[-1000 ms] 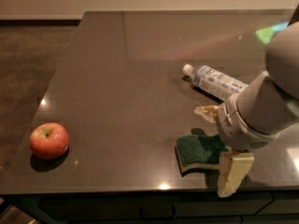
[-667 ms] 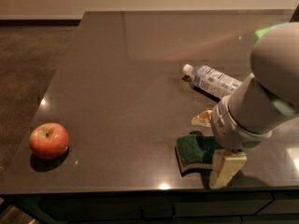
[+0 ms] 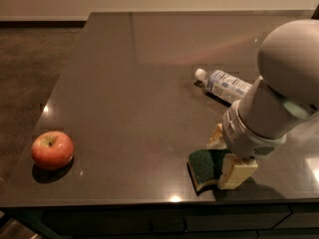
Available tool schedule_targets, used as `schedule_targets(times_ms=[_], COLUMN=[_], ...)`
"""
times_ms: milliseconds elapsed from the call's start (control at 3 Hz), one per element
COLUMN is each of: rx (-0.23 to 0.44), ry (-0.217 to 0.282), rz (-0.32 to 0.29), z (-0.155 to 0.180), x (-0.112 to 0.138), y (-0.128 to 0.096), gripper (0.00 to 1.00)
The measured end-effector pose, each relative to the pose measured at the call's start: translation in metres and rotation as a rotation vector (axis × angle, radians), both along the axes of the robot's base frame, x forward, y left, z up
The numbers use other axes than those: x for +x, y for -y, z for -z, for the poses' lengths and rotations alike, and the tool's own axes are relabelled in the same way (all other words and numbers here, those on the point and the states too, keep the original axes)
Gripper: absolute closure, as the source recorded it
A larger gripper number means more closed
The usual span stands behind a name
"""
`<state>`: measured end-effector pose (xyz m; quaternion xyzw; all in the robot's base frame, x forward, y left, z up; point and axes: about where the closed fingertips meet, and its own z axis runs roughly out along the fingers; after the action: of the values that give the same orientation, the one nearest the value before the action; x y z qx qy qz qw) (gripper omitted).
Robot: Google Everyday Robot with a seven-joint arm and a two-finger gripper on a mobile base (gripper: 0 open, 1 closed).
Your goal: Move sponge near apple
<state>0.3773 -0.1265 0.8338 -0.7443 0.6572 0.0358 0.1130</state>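
Note:
The sponge (image 3: 205, 167), dark green on top with a pale yellow layer under it, lies flat near the table's front edge, right of centre. My gripper (image 3: 227, 154) is down over the sponge's right end, closing on it. One pale finger (image 3: 237, 172) stands at the sponge's near right corner and the other (image 3: 217, 136) just behind its far edge. The arm's wrist hides the sponge's right end. The red apple (image 3: 52, 150) sits far to the left, near the front left corner.
A clear plastic water bottle (image 3: 225, 84) lies on its side behind the gripper. The dark glossy table (image 3: 139, 83) ends just in front of the sponge and the apple. The floor lies beyond its left edge.
The arm has lowered and shifted slightly left over the sponge, bringing the near finger in against the sponge's right corner. The sponge has turned slightly; the apple and bottle have not moved.

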Motion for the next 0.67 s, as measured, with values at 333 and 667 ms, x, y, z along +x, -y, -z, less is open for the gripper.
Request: schedule_targets(times_ms=[333, 667], rx=[0.0, 0.021], ry=[0.0, -0.006], rz=[0.0, -0.026], z=[-0.001, -0.03], x=[0.0, 0.002], y=[0.0, -0.022], gripper=[0.88, 1.0])
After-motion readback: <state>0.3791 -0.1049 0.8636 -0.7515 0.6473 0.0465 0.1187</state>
